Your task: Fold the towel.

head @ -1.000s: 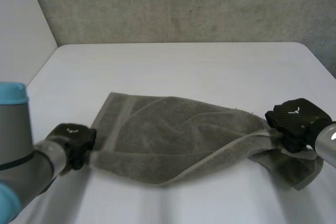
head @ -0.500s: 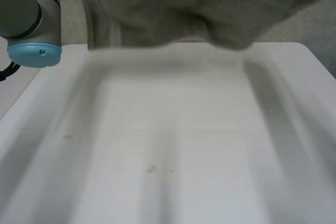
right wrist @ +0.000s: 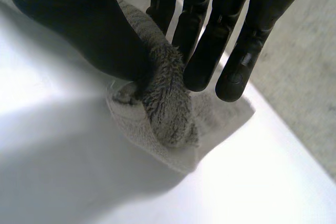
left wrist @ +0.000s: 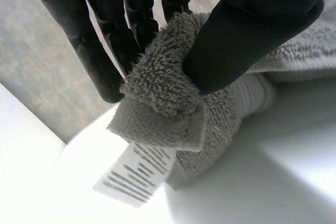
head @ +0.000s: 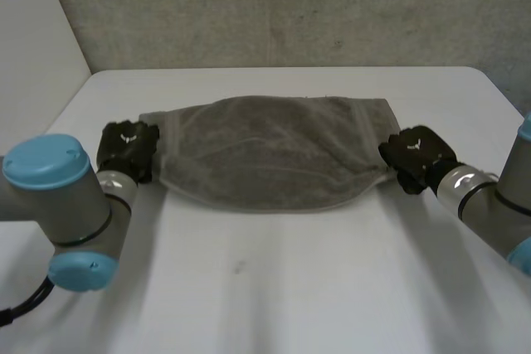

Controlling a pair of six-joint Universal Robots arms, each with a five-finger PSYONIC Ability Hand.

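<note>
A grey-brown towel (head: pixel 265 151) lies spread on the white table (head: pixel 274 288), stretched between my two hands, its near edge sagging in a curve. My left hand (head: pixel 126 150) pinches the towel's left end. In the left wrist view the thumb (left wrist: pixel 247 40) presses a bunched corner of the towel (left wrist: pixel 163 87) against the fingers (left wrist: pixel 105 51), and a white label (left wrist: pixel 134 174) hangs below it. My right hand (head: pixel 417 157) holds the right end. In the right wrist view its thumb (right wrist: pixel 89 30) and fingers (right wrist: pixel 210 40) squeeze a rolled fold of the towel (right wrist: pixel 165 103).
A grey wall (head: pixel 290 10) rises behind the table's far edge. The table's left edge runs near my left arm (head: pixel 58 205), and bare tabletop lies in front of the towel.
Both hands swung the towel up past the camera and laid it down farther back on the table. It now lies flatter and neater, and both hands have kept their hold on its ends.
</note>
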